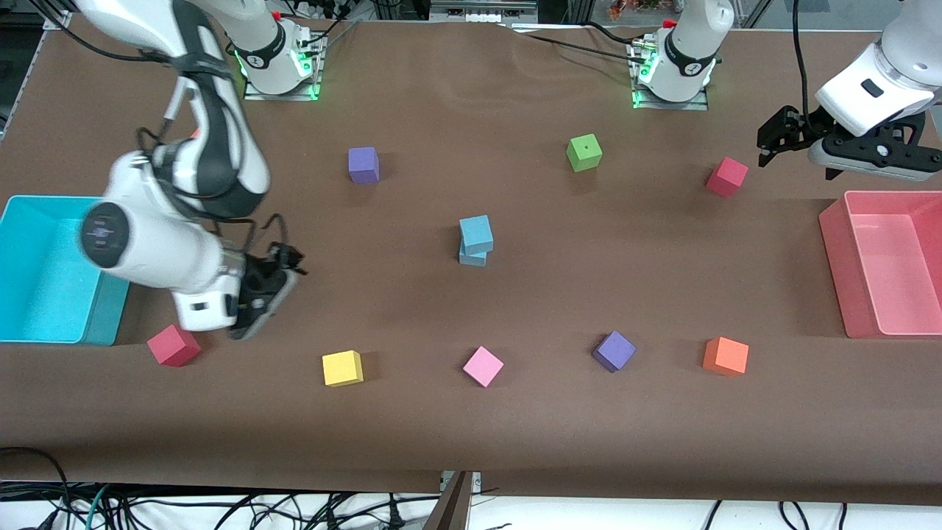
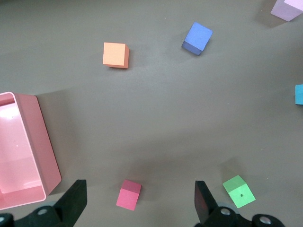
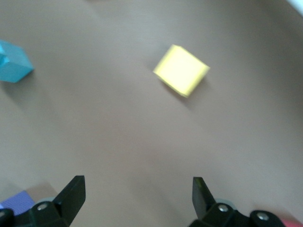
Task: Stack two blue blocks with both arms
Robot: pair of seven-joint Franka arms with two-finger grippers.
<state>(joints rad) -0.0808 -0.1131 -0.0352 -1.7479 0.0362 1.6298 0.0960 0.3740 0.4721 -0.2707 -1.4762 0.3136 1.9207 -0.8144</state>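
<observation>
The two blue blocks stand as a stack at the table's middle. The upper block rests a little askew on the lower one. No gripper touches them. My right gripper hangs open over bare table between the cyan bin and the stack; nothing is between its jaws, and its wrist view catches a blue block at the edge. My left gripper hangs open and empty over the table beside a red cube, at the left arm's end.
A cyan bin sits at the right arm's end and a pink bin at the left arm's end. Loose cubes lie around: purple, green, red, yellow, pink, purple, orange.
</observation>
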